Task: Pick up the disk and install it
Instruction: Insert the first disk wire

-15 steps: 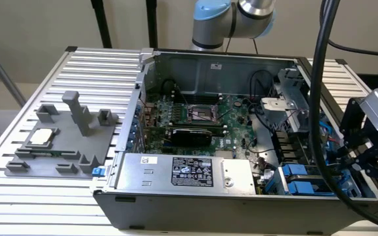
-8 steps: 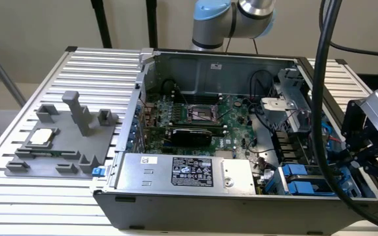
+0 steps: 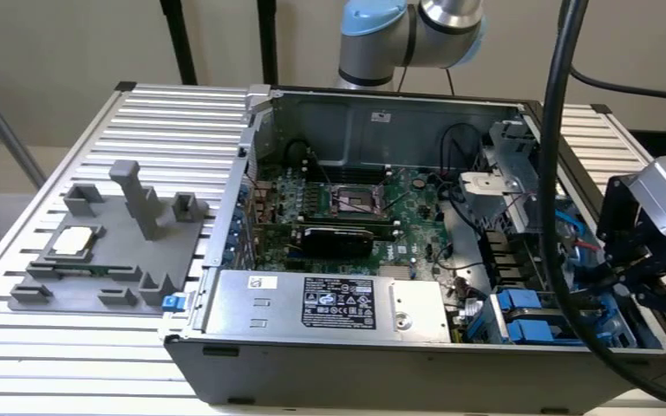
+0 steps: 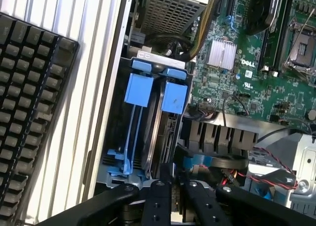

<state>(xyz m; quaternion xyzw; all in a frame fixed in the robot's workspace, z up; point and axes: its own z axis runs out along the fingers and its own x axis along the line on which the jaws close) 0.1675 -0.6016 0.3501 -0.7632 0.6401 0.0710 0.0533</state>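
Two bright blue carrier frames stand on edge, side by side, in the drive bay at the case's near corner on the exterior view's right. I take the disk (image 3: 534, 329) (image 4: 174, 98) to be in one of them. Its metal body is almost wholly hidden in the bay. The second carrier (image 4: 138, 89) sits right beside it. My gripper (image 3: 655, 282) (image 4: 173, 189) hangs just above and to the side of the bay. Its black fingers (image 4: 158, 201) are shut close together with nothing seen between them, apart from the carriers.
The open case (image 3: 345, 368) holds a green motherboard (image 3: 356, 204) (image 4: 256, 63) and a silver power supply box (image 3: 322, 303). A grey fixture tray (image 3: 101, 251) with a small chip (image 3: 73, 241) lies at the exterior view's left. A black keyboard (image 4: 29, 112) lies beside the case. Thick black cable (image 3: 558, 173) crosses the front.
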